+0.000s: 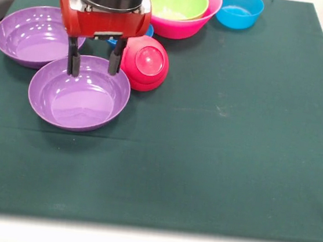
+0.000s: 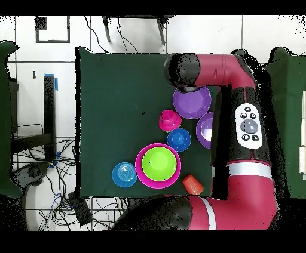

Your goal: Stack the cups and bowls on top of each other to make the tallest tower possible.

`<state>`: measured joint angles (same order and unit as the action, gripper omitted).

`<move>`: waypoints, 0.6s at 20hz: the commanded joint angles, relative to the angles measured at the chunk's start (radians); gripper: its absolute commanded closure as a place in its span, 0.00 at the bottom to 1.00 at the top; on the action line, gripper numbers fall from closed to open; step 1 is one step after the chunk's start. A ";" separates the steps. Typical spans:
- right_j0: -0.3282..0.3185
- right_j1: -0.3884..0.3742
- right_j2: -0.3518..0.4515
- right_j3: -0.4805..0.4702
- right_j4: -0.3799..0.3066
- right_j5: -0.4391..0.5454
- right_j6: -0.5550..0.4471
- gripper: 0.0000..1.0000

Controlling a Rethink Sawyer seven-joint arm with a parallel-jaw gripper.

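My gripper is open, and its two fingers hang well above the far rim of the nearer purple bowl. That bowl stands upright and empty. A second purple bowl lies just behind it to the left. A small crimson bowl lies upside down right of the gripper. A dark blue bowl sits behind the crimson one. A lime green bowl sits inside the big pink bowl. A light blue bowl stands at the far right. One orange-red cup shows only in the overhead view. No tower stands.
The arm covers part of both purple bowls in the overhead view. The green cloth stretches over the near and right parts of the table. Cables and stands lie beyond the table's edges.
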<state>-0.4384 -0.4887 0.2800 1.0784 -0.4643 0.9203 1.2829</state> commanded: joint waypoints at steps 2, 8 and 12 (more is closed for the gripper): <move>-0.015 0.095 0.080 0.081 -0.021 -0.062 -0.116 0.00; -0.025 0.122 0.092 0.061 -0.004 -0.060 -0.120 0.00; -0.030 0.137 0.096 0.047 0.000 -0.058 -0.120 0.00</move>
<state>-0.4537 -0.4292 0.2853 1.0784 -0.4587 0.8815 1.2829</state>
